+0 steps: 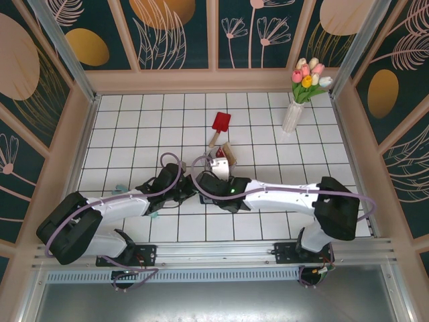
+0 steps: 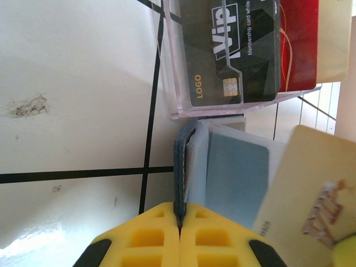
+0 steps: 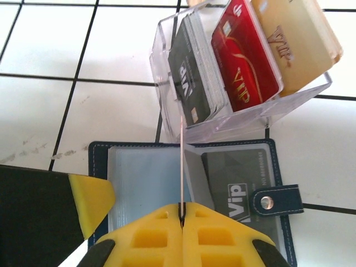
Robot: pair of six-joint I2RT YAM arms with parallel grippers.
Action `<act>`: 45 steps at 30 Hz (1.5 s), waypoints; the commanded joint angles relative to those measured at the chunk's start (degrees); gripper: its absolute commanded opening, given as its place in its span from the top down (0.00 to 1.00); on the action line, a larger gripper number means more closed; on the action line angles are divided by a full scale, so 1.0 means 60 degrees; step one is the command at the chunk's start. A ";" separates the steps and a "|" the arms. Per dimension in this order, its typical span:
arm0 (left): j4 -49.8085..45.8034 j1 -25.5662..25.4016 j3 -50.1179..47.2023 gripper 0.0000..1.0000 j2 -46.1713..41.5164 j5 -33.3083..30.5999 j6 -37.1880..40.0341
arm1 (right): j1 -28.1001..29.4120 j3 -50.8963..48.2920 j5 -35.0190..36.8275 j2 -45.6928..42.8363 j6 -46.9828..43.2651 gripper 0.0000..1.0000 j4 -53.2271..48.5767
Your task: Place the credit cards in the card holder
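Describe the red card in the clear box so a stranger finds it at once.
On the white tiled table, a clear plastic box stands next to the open navy card holder. The red card stands in its middle, between a black stack and a gold card.

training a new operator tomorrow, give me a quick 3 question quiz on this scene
1. True or false: the card holder lies open on the table.
2. What does the right end effector pinch? A) a card seen edge-on B) a spoon C) nothing
3. Which colours are the three card faces showing in the clear box?
Key: 1 true; 2 A; 3 black, red, gold.
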 commanded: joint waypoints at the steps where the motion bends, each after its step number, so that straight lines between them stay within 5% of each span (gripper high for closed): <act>1: -0.0175 -0.0035 0.0014 1.00 -0.0027 -0.0278 0.0142 | -0.0264 -0.0374 0.0087 -0.0462 0.0070 1.00 -0.0258; 8: -0.0421 -0.0042 0.0087 1.00 0.0111 -0.0400 0.0376 | -0.0853 -0.0945 -0.0146 -0.0670 0.0173 1.00 -0.0307; 23: -0.0613 -0.0042 0.0321 1.00 0.1039 -0.0878 0.1089 | -0.2872 -0.3305 -0.5844 -0.2492 -0.0653 1.00 0.4371; 45: -0.0667 -0.0035 0.0585 0.98 0.1667 -0.0806 0.1474 | -0.3566 -0.5414 -0.7464 -0.0906 -0.0045 1.00 0.7939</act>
